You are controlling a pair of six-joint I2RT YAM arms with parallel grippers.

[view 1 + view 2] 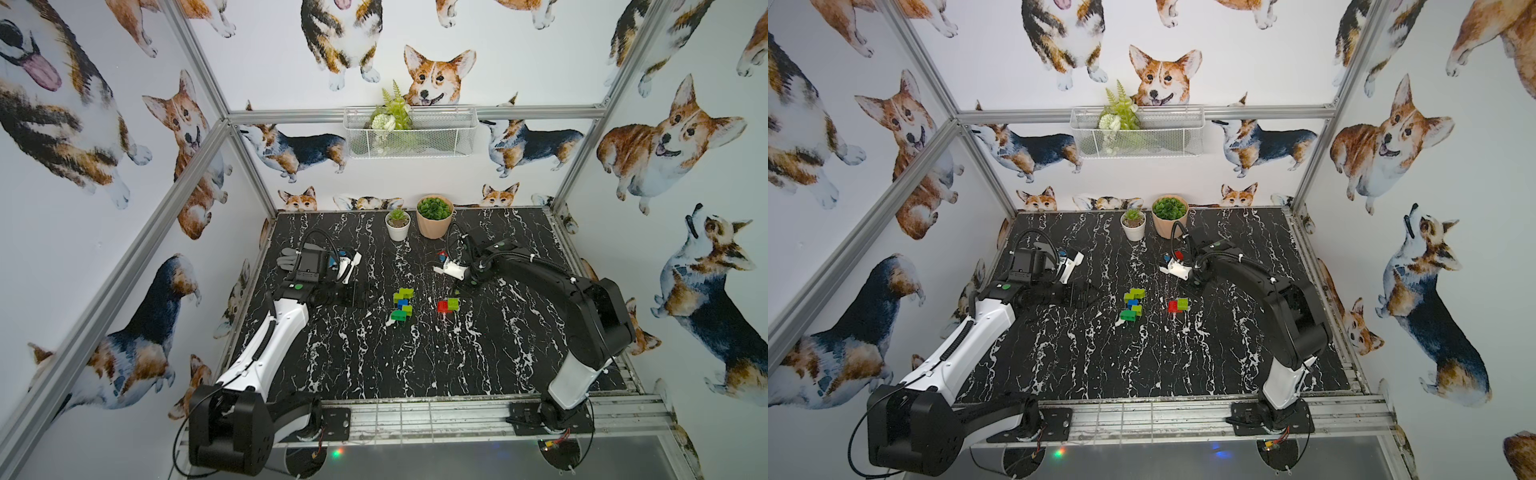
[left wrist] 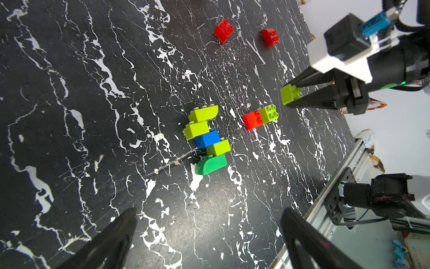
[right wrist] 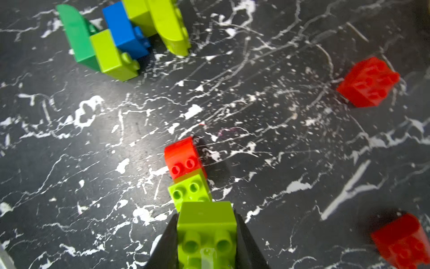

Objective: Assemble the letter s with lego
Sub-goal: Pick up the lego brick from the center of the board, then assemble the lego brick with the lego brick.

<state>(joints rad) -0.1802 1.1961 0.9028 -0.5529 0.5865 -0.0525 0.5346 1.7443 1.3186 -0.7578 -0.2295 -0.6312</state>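
My right gripper (image 3: 206,215) is shut on a lime green lego brick (image 3: 207,223), seen side-on in the left wrist view (image 2: 289,94). It hangs close by a joined pair, a red brick (image 3: 183,158) and a lime brick (image 3: 188,188), on the black marble table. To the left of that pair lies an assembly (image 1: 403,305) of three lime bricks, one blue (image 2: 207,138) and one dark green (image 2: 211,164). Two loose red bricks (image 2: 223,30) (image 2: 270,37) lie farther back. My left gripper (image 2: 209,216) stands open and empty, left of the assembly.
Two plant pots, one white (image 1: 398,227) and one tan (image 1: 434,220), stand at the back of the table. A wire basket (image 1: 411,133) hangs on the back wall. An aluminium rail (image 1: 415,415) runs along the table's front edge, carrying both arm bases.
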